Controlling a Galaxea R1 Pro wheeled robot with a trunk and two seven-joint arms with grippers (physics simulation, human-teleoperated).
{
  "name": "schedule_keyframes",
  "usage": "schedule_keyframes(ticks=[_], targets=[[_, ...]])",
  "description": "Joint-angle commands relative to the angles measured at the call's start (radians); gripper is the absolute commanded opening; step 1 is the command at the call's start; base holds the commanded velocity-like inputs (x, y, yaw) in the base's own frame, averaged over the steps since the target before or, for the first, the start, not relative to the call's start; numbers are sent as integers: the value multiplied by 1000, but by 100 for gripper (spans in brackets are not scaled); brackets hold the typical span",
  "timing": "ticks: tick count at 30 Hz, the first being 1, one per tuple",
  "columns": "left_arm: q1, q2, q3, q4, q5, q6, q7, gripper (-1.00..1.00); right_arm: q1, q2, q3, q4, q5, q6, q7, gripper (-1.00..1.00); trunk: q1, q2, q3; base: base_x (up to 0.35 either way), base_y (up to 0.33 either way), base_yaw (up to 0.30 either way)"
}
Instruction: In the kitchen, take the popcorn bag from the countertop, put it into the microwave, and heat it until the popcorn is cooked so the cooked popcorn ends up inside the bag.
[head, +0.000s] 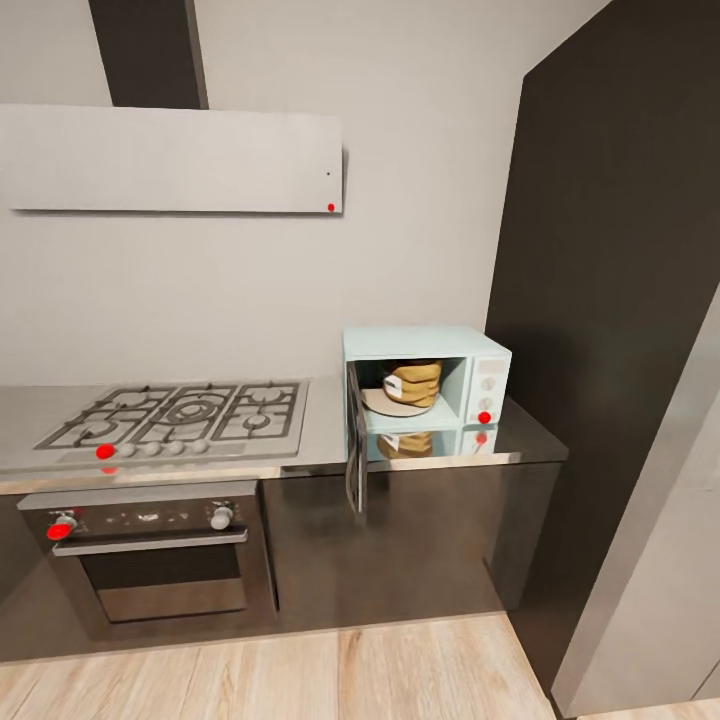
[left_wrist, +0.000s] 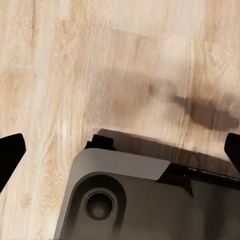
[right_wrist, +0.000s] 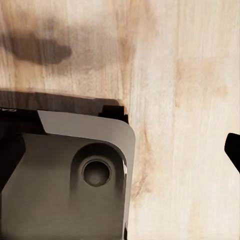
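The left pincer (left_wrist: 120, 150) and right pincer (right_wrist: 120, 150) are both spread wide, nothing held, fingertips seen at the frame edges above wooden floor (left_wrist: 125, 60) and the robot's grey base (right_wrist: 75, 175). Well away, on the counter (head: 520, 440), the popcorn bag (head: 413, 383) sits inside the microwave (head: 425, 385), whose door (head: 356, 450) stands open.

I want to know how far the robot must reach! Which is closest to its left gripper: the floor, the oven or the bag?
1. Floor: right under the left gripper.
2. Oven: low on the left, across the floor.
3. Bag: higher up, inside the microwave on the right.
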Motion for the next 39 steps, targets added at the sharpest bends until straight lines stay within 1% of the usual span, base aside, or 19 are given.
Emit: schedule_keyframes(ticks=[1,7,8,10,11,13,14,17,19,21,22,24,25,26,27,29,32,35,39], targets=[[0,4,1,-6,7,4,0,100,-1,-1,-9,3,10,-5,2,100,0,-1,-1,0,0,0],[-1,1,1,-40,9,38,3,100,-1,-1,-9,3,8,-12,1,100,0,-1,-1,0,0,0],[-4,1,1,-834,10,550,2,100,-1,-1,-10,3,8,-13,1,100,0,-1,-1,0,0,0],[-9,-1,1,-947,15,628,-8,100,-1,-1,-10,3,8,-14,1,100,0,-1,-1,0,0,0],[-15,-3,1,-965,17,651,-11,100,-1,-1,-10,3,8,-14,1,100,0,-1,-1,0,0,0],[-51,-15,0,-984,19,686,-14,100,0,-1,-10,3,8,-15,1,100,0,-1,-1,0,0,0],[-95,-28,0,-988,21,711,-15,100,0,-1,-10,3,8,-15,1,100,0,-1,-1,0,0,0],[-197,-42,0,-989,23,768,-16,100,0,-2,-10,3,8,-16,1,100,0,-1,-1,0,0,0],[-293,-53,0,-988,27,807,-22,100,-1,-1,-10,3,8,-16,1,100,0,-1,-1,0,0,0],[-359,-64,0,-986,31,840,-28,100,0,-1,-9,3,8,-16,1,100,0,-1,-1,0,0,0],[-426,-69,0,-981,34,874,-30,100,0,-1,-9,3,8,-16,1,100,0,-1,-1,0,0,0],[-518,-72,0,-958,35,898,-35,100,0,0,-9,3,9,-17,1,100,0,-1,-1,0,0,0],[-549,-73,0,-946,36,902,-42,100,0,0,-9,3,9,-17,1,100,0,-1,-1,0,0,0],[-598,-74,0,-922,36,904,-62,100,0,0,-9,3,9,-17,1,100,0,-1,-1,0,0,0],[-629,-74,0,-904,36,905,-84,100,0,0,-9,3,10,-17,1,100,0,-1,-1,0,0,0],[-699,-74,1,-846,35,905,-172,100,0,0,-9,3,10,-17,1,100,0,-1,-1,0,0,0],[-726,-71,-1,-812,31,892,-278,100,0,1,-9,3,10,-16,1,100,0,-1,-1,0,0,0],[-728,-72,-6,-798,25,889,-291,100,-1,0,-9,3,9,-17,1,100,0,-1,-1,0,0,0],[-729,-71,-38,-790,13,889,-282,100,0,-1,-9,3,10,-17,1,100,0,-1,-1,0,0,0]])
